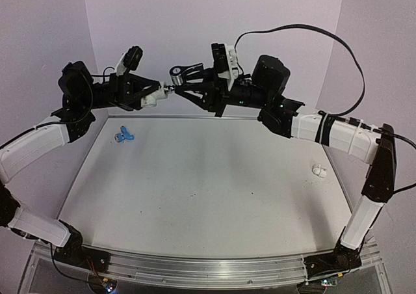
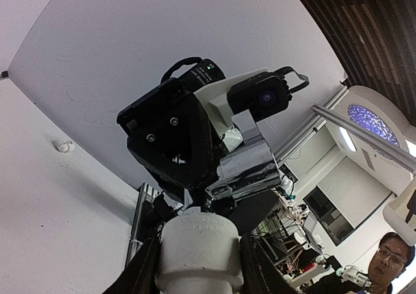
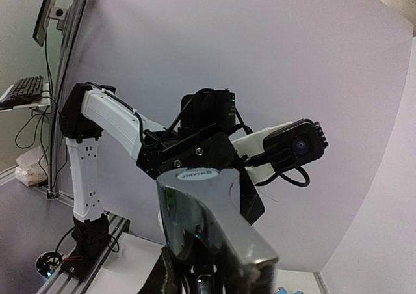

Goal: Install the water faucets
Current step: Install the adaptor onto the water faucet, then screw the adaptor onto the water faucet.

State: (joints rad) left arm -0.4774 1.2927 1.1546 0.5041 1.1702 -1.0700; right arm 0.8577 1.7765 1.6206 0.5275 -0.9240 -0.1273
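Both arms are raised above the table's far edge, tips facing each other. My left gripper (image 1: pixel 156 94) is shut on a white pipe fitting (image 1: pixel 152 99), which fills the bottom of the left wrist view (image 2: pixel 198 248) between the dark fingers (image 2: pixel 144 271). My right gripper (image 1: pixel 178 90) is shut on the silver water faucet (image 1: pixel 177 73), seen large and shiny in the right wrist view (image 3: pixel 208 222) and from the other side (image 2: pixel 250 170). The faucet's stem meets the fitting's open end. The blue water faucet (image 1: pixel 123 136) lies on the table at the far left.
Another white pipe fitting (image 1: pixel 318 170) lies near the table's right edge (image 1: pixel 341 196). A pale backdrop wall (image 1: pixel 195 21) rises right behind both grippers. The right arm's black cable (image 1: pixel 325 34) loops high over its forearm.
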